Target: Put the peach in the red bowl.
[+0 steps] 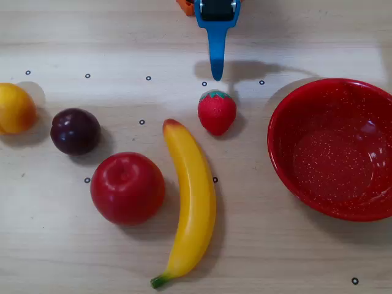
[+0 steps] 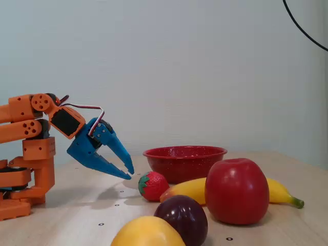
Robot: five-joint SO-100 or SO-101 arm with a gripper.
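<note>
- Overhead, the peach sits at the left edge of the tabletop, just beside the plum; the red bowl lies far right, cut by the frame.
- Between them lie the apple, banana and strawberry; only 1 blue finger shows.
- Sideways, the fixed view shows the end effector nearly closed, empty, hovering just left of the strawberry; the peach sits nearest the camera.
</note>
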